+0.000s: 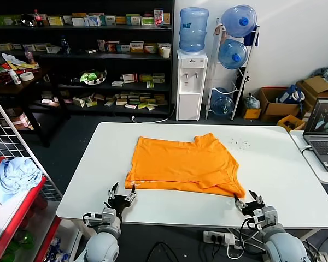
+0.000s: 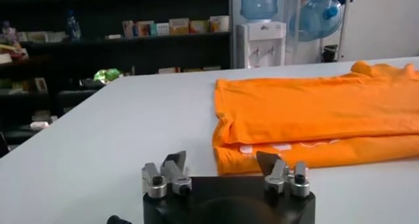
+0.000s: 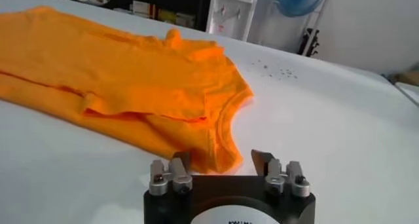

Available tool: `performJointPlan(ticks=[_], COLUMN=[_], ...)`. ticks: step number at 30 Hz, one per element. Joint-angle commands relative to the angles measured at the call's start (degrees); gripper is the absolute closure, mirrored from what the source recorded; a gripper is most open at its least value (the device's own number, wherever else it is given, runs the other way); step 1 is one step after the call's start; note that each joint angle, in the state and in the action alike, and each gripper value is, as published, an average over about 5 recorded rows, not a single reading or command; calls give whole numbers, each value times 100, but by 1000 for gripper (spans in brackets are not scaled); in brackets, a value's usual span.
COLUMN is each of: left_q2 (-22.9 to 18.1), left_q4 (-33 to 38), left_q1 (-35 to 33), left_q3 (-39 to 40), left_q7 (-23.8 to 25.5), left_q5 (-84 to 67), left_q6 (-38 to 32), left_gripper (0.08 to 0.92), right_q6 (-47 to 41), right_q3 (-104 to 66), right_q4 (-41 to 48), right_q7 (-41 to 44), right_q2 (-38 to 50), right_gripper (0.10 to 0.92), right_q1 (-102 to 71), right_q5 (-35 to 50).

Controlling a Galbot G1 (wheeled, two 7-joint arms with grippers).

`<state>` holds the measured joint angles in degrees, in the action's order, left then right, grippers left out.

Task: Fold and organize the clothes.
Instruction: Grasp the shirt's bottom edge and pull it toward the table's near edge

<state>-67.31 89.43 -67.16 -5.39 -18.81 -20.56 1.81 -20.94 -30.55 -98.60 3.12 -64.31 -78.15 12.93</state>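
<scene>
One orange shirt lies on the white desk, about the middle and toward the near edge. It looks folded over once already: an upper layer lies across a lower one, whose hem shows along the near side, and the neckline is at the near right corner. The collar runs down the right end.

Both arms are down at the near edge of the desk. The left gripper hovers just short of the shirt's near left corner, its jaws apart and holding nothing. The right gripper sits just beside the near right corner, its jaws likewise apart and empty. Neither touches the cloth.

I judge this to be a pause between folds, with both grippers lined up for the next grasp. The next move seems to call for each gripper to reach forward, pinch its near corner through both layers, and lift together so the cloth doesn't skew.

Counted: one shirt, one desk, two grippers. Off to the left, a light blue bundle rests on a red rack.
</scene>
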Motion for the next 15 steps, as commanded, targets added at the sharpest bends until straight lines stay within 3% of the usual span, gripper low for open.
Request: performJointPlan(ticks=[1,12,15], left_q2=[-10,25,51], left_q4=[-2,2,9], left_q1=[-49,-66,-75], left_q3=[-10,5,5], left_q7=[12,43,65], left_q5=[-116,-67,-37], left_q6=[-9,-169,-215], left_gripper=[389,700,787], right_q6=[-53,-89,-102], right_q3=[-9,-27,-28], right_q4=[67,42,-62], right_q7=[2,-22,-43], right_q2=[12,22,34], right_gripper=[536,847,896], right_q1=[-10,-64,-106], right_q5=[-11,-3,-19])
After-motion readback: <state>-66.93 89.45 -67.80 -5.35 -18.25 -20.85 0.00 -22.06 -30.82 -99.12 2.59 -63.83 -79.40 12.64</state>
